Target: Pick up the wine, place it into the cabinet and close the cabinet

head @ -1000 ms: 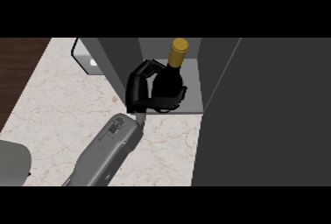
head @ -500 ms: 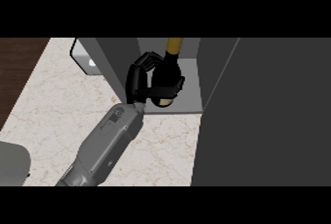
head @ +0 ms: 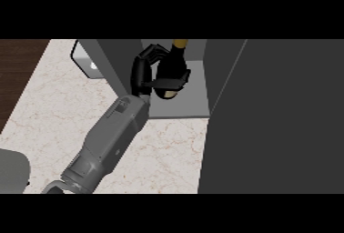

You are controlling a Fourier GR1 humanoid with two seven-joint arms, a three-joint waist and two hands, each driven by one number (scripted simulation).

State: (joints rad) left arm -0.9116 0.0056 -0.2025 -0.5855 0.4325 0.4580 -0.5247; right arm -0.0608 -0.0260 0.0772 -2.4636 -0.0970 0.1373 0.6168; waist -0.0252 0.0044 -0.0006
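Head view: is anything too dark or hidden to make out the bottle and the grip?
Head view: the dark wine bottle blends with the black hand curled round it; only its yellow neck stands out. The cabinet interior is flat grey, with no glare. The door fills the right as a dark slab. The other hand is out of view.

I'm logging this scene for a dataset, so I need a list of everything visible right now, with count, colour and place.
wine bottle: one, dark body with yellow top, upright inside the cabinet, partly hidden by the hand.
cabinet: one, grey, open, at the counter's far middle.
cabinet door: one, dark grey, swung open, filling the view's right side.
counter: one, pale marble, left and middle.
wooden surface: one, dark brown, far left.
grey object: one, lower left edge; cannot tell what it is.
hand: one, black, curled round the wine bottle; which hand I cannot tell.
forearm: one, grey, coming up from the lower edge.
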